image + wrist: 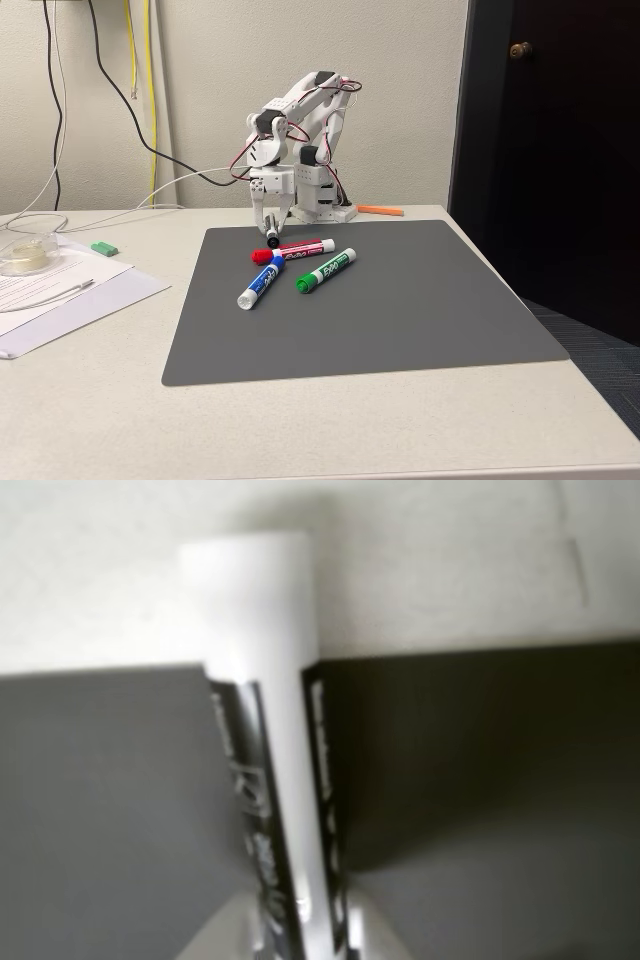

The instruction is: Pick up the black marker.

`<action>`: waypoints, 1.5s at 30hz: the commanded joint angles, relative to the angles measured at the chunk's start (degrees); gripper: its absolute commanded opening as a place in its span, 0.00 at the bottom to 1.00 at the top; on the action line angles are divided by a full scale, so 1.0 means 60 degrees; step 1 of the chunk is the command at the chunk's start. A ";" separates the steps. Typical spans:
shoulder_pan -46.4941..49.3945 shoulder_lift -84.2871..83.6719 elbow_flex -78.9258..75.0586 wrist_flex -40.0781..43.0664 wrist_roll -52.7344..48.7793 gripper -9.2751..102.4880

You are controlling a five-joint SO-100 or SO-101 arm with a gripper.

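Note:
My gripper (270,222) hangs at the back edge of the grey mat (400,320), just in front of the arm's base, and is shut on the black marker (272,238). The marker lies nearly flat in the jaws. Its black end points to the front, at or just above the mat. In the wrist view the black marker (285,780) is blurred: a white barrel with black lettering that runs up from the bottom edge, across the mat's edge and over the pale table.
A red marker (293,249), a blue marker (260,283) and a green marker (326,270) lie on the mat just in front of the gripper. Papers (60,290), a plastic dish (25,255) and a small green piece (105,247) are at left. An orange object (380,210) lies behind the mat.

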 commanded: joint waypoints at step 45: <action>-0.4263 0.0264 -0.7544 0.4893 0.2842 0.08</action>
